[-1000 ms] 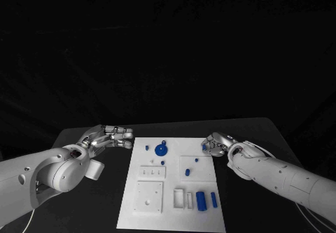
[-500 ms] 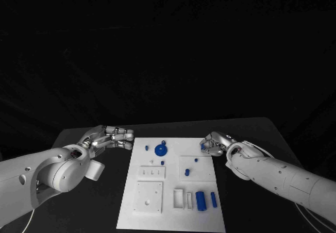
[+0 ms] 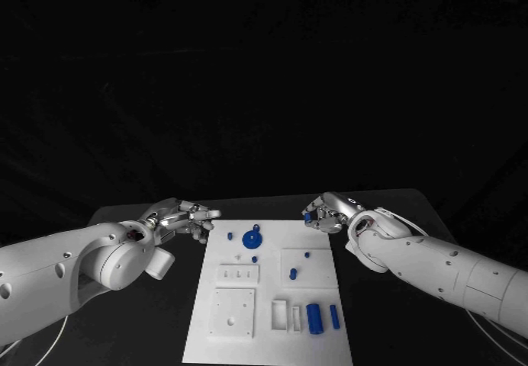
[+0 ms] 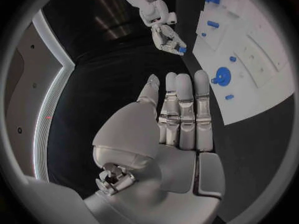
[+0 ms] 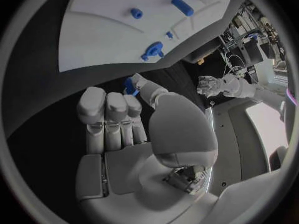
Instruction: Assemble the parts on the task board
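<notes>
The white task board (image 3: 236, 335) lies in the middle of the black table. My right hand (image 3: 330, 209) hovers at the board's far right corner and pinches a small blue part (image 3: 308, 217) between thumb and finger; the pinch is plain in the right wrist view (image 5: 130, 85). A blue disc with a knob (image 3: 252, 239) sits near the board's far end. My left hand (image 3: 183, 218) hangs just off the board's far left corner, fingers straight and side by side (image 4: 182, 114), holding nothing.
Small blue pegs (image 3: 294, 271) stand in the board's middle, and two blue cylinders (image 3: 315, 316) lie near its front right. White raised blocks (image 3: 234, 310) take up the front left. Black tabletop (image 3: 407, 320) runs along both sides of the board.
My right hand has moved away from me and a little toward the board's far edge, still carrying the small blue part. The left hand has barely shifted.
</notes>
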Action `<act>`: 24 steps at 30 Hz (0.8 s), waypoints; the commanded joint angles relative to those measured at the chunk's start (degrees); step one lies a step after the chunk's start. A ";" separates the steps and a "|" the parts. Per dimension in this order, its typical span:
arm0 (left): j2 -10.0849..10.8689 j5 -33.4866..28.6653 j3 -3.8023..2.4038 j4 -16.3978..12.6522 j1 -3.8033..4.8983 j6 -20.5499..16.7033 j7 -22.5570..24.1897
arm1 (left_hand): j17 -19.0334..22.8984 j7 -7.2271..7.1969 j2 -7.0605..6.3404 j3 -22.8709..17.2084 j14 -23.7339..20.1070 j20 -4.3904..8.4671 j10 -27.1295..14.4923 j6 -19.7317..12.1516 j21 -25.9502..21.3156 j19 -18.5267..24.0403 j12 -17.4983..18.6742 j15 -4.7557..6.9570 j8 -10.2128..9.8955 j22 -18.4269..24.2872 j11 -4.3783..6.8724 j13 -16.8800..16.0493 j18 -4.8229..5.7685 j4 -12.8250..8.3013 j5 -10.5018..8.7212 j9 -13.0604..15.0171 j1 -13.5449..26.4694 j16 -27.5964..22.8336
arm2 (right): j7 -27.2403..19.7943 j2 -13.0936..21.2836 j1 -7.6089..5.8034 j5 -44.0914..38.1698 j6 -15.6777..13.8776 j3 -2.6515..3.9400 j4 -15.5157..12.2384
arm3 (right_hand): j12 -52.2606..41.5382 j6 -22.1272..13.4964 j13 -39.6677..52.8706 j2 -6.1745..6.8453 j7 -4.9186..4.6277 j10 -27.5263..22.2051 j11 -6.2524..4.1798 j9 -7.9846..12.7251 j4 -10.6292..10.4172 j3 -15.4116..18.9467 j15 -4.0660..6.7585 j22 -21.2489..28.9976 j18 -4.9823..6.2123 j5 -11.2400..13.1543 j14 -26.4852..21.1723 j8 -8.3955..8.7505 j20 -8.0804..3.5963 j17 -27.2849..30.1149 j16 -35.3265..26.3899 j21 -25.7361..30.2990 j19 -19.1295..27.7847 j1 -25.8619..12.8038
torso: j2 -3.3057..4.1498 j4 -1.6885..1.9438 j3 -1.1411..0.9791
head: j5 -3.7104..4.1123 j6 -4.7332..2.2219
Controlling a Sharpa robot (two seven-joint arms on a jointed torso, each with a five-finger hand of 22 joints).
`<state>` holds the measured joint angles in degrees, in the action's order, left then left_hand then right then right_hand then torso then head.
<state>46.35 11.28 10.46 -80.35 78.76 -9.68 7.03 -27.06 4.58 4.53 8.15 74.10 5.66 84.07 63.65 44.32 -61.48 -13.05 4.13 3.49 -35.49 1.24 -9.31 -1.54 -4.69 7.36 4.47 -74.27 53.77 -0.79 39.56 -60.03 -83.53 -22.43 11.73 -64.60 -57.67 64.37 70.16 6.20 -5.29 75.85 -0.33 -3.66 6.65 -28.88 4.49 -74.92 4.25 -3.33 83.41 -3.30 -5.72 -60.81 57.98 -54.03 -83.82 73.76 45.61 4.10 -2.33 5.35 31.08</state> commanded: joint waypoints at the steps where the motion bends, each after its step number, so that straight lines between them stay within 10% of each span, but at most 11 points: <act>1: -1.62 3.63 -0.05 1.09 0.46 3.85 -8.12 | -1.33 0.04 -0.09 -0.32 1.50 0.55 2.33 -0.66 3.53 -0.14 -3.78 0.87 0.29 -2.90 0.70 -2.88 -0.34 0.67 0.34 -0.14 0.80 3.61 | 5.56 0.08 -0.61 -3.37 2.87 0.00 -2.70 | -0.07 0.45 0.09 -0.05 0.11 0.00 -0.42 -0.09 0.00 -0.38 0.40 -7.18 -0.48 0.24 -0.13 -0.29 -0.18 -0.06 -0.01 -0.34 -1.24 0.09 | -0.76 -0.28 0.25 | -0.23 0.10; 10: -6.45 5.99 -0.03 4.50 1.34 4.73 -16.44 | -2.96 -0.51 -1.38 -0.88 2.86 1.14 2.05 0.28 7.91 -0.58 -7.86 1.66 0.18 -7.88 1.28 -9.79 -1.39 2.53 0.27 0.20 3.06 9.81 | 11.97 -1.27 -1.98 -6.50 7.21 -0.18 -9.15 | 0.11 0.10 0.06 0.20 0.02 -0.21 -0.40 -0.07 -0.21 -0.30 0.33 -7.22 -0.51 0.21 -0.13 -0.27 -0.13 -0.21 0.06 -0.53 -1.23 -0.01 | -1.48 -0.46 0.56 | -1.08 0.56; 13: -7.78 6.99 -0.02 5.63 1.49 5.26 -18.45 | -2.85 -1.38 -1.84 -0.82 2.63 1.30 1.81 2.73 7.83 -0.39 -7.59 1.85 0.48 -8.30 1.59 -10.14 -1.26 2.83 10.84 1.50 3.93 9.94 | 13.13 -2.37 -2.38 -7.24 7.98 -0.62 -10.71 | 0.10 0.07 0.08 0.02 0.02 -0.23 -0.42 -0.07 -0.30 -0.42 0.32 -7.24 -0.51 0.16 -0.12 -0.25 -0.13 -0.27 0.10 -0.62 -1.27 0.01 | -1.61 -0.52 0.52 | -1.13 0.73; 15: -8.39 7.57 -0.01 6.10 1.53 5.49 -19.20 | -2.87 -1.90 -2.23 -0.60 2.53 1.40 1.80 4.06 7.80 -0.28 -7.58 1.96 0.64 -8.50 1.75 -10.34 -1.14 3.13 12.83 2.64 4.63 10.08 | 13.50 -3.06 -2.63 -7.56 8.22 -0.98 -11.43 | 0.13 0.05 0.08 -0.01 0.03 -0.27 -0.43 -0.07 -0.33 -0.46 0.31 -7.24 -0.51 0.16 -0.12 -0.26 -0.12 -0.27 0.09 -0.62 -1.27 0.00 | -1.69 -0.54 0.51 | -1.19 0.90; 18: -9.17 8.50 -0.01 6.65 1.56 5.69 -19.96 | -3.21 -2.82 -2.77 -0.61 2.25 1.74 1.71 5.86 7.88 -0.13 -8.16 2.21 0.64 -9.21 2.13 -11.32 -0.81 3.87 17.31 7.09 6.17 11.21 | 13.96 -4.12 -3.03 -8.06 8.41 -1.51 -12.39 | 0.12 0.05 0.09 -0.03 0.01 -0.29 -0.43 -0.08 -0.30 -0.53 0.32 -7.24 -0.50 0.13 -0.12 -0.27 -0.12 -0.31 0.12 -0.59 -1.26 0.05 | -1.63 -0.52 0.54 | -1.06 0.90; 23: -10.31 10.26 -0.01 7.48 1.59 5.52 -20.68 | -2.88 -3.68 -3.84 -0.66 1.70 1.85 1.24 5.96 7.50 0.03 -8.69 2.27 0.66 -10.36 2.34 -12.63 -0.62 5.85 16.77 19.01 8.58 12.05 | 14.48 -5.49 -3.71 -8.68 8.83 -2.56 -13.65 | 0.14 0.07 0.10 -0.01 0.00 -0.36 -0.44 -0.09 -0.10 -0.72 0.31 -7.23 -0.47 -0.14 -0.12 -0.28 -0.11 -0.37 0.12 -0.58 -1.27 0.17 | -1.55 -0.41 0.57 | -1.06 1.01; 24: -10.50 10.51 -0.01 7.60 1.59 5.43 -20.79 | -2.51 -3.72 -4.45 -1.19 1.56 1.80 1.08 5.34 7.22 -0.09 -8.85 2.21 0.45 -10.88 2.42 -13.09 -0.60 7.14 16.50 25.08 9.25 12.26 | 14.55 -5.72 -3.84 -8.80 8.94 -2.79 -13.85 | 0.14 0.07 0.10 -0.01 0.00 -0.36 -0.44 -0.09 -0.10 -0.72 0.31 -7.23 -0.47 -0.14 -0.12 -0.28 -0.11 -0.37 0.12 -0.58 -1.27 0.17 | -1.54 -0.41 0.55 | -1.06 1.02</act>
<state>36.11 19.27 10.49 -72.86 80.25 -5.32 -11.90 -29.75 0.97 0.11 7.16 76.06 7.30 84.05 69.26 51.75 -61.52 -21.52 6.25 3.95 -46.17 3.32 -22.23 -2.24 1.99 23.82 27.32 -65.39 65.90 12.19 34.03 -63.75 -90.37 -15.35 8.99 -78.15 -57.67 64.33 70.20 6.20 -5.30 75.66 -0.52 -3.70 6.57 -29.43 4.49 -74.91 4.24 -3.33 83.40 -3.37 -5.72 -61.14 57.97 -54.34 -83.82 73.77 44.03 3.63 -1.77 4.27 32.06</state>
